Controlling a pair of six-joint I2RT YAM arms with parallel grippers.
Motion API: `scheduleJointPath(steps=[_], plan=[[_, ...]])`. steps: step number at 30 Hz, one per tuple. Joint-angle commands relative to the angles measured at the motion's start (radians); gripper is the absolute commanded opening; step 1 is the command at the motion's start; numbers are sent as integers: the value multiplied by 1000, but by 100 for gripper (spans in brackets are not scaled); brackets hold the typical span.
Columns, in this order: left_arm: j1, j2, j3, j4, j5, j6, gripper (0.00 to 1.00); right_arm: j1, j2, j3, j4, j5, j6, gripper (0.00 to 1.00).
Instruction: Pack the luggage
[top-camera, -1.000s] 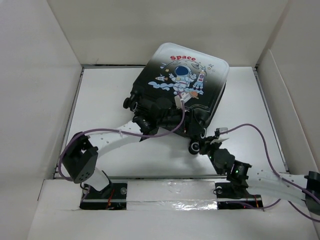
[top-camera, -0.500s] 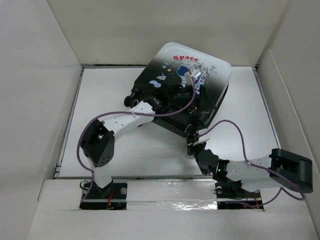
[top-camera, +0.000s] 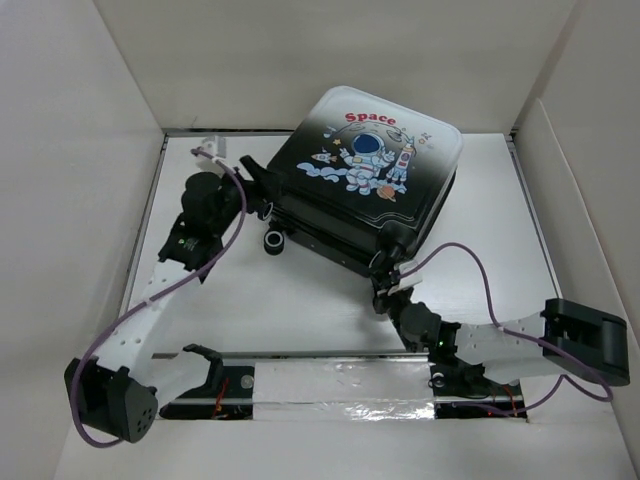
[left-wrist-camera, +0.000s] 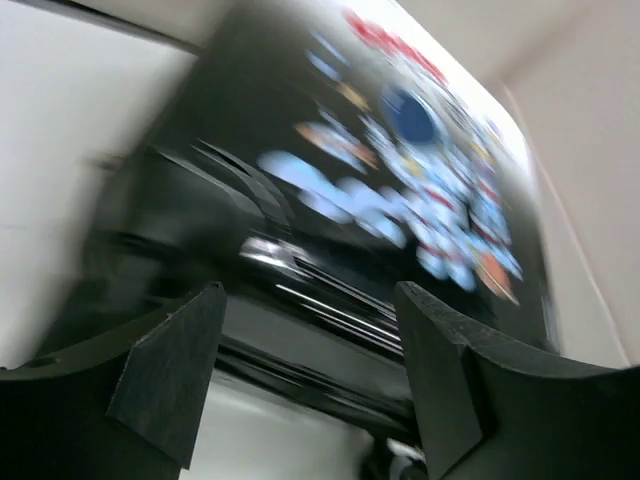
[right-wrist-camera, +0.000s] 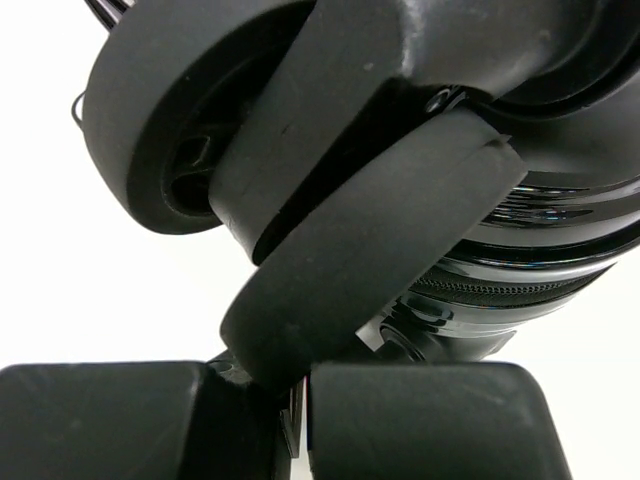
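The luggage (top-camera: 372, 172) lies flat and closed at the back centre, a black-to-white shell with the astronaut and red "Space" print facing up. My left gripper (top-camera: 256, 180) is at its left corner, open, with the blurred black side of the luggage (left-wrist-camera: 330, 270) just beyond the fingers (left-wrist-camera: 170, 370) and nothing between them. Low at the luggage's near corner sits my right gripper (top-camera: 384, 297), shut. One black caster wheel (right-wrist-camera: 350, 270) rests against the tips of that right gripper (right-wrist-camera: 300, 385). Another caster wheel (top-camera: 273, 241) shows at the left near corner.
Tall cardboard walls (top-camera: 80, 150) enclose the white table (top-camera: 200, 290) on the left, back and right. A taped ledge (top-camera: 330, 375) runs along the near edge over the arm bases. Purple cables (top-camera: 470, 255) loop from both arms.
My left arm has swung from over the luggage's lid out to its left corner, its jaws narrowing. The right arm's elbow moved in to the left earlier; its gripper stays at the wheel.
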Motion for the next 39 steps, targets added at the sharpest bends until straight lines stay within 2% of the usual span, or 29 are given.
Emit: scheduleJointPath(steps=[1, 4, 7, 12, 21, 27, 30, 33, 34, 37, 39], plan=[[105, -45, 19, -220, -113, 39, 68, 5, -79, -21, 90, -143, 110, 0], [139, 2, 91, -393, -152, 123, 77, -4, -130, -41, 83, -170, 112, 0], [139, 36, 117, -460, -156, 217, 86, -27, -172, -58, 74, -210, 107, 0], [139, 99, 145, -452, 10, 353, 86, -64, -207, -67, 60, -279, 110, 0], [117, 147, 163, -426, 25, 413, 84, -73, -216, -72, 43, -322, 116, 0], [94, 214, 213, -416, 50, 433, 77, -73, -241, -67, 8, -330, 121, 0], [94, 239, 226, -411, 73, 432, 68, -73, -262, -60, -18, -328, 121, 0], [94, 248, 220, -399, 97, 426, 43, -73, -285, -60, -52, -335, 124, 0], [94, 250, 213, -388, 108, 424, 27, -73, -305, -60, -61, -336, 124, 0], [94, 254, 188, -368, 166, 397, 0, -73, -372, -57, -110, -348, 112, 0], [79, 245, 156, -341, 217, 343, 0, -73, -438, -40, -223, -356, 104, 0]])
